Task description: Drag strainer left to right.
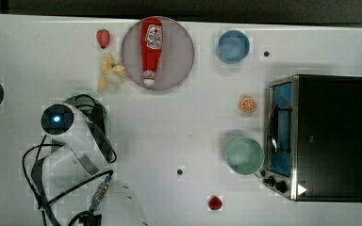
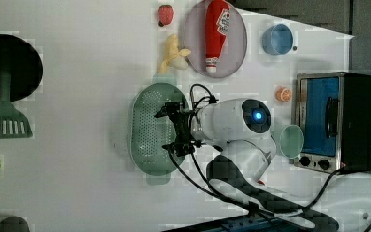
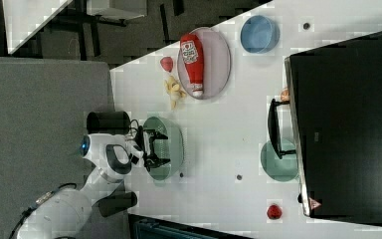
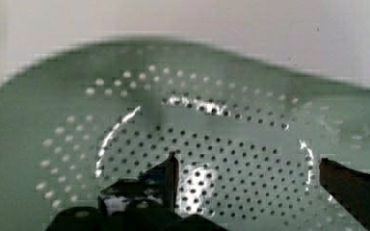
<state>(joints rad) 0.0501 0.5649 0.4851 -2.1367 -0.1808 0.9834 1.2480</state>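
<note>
A pale mint-green oval plastic strainer [image 2: 149, 128] dotted with holes sits near the white counter's [image 1: 169, 132] left edge in the top view. The black gripper [image 2: 176, 128], spread wide, hovers inside it. It should likely hook one finger behind the wall, then drag slowly, avoiding tipping.

pale mint-green strainer [image 2: 147, 128] dotted with holes; red ketchup bottle [image 1: 152, 49]
</note>
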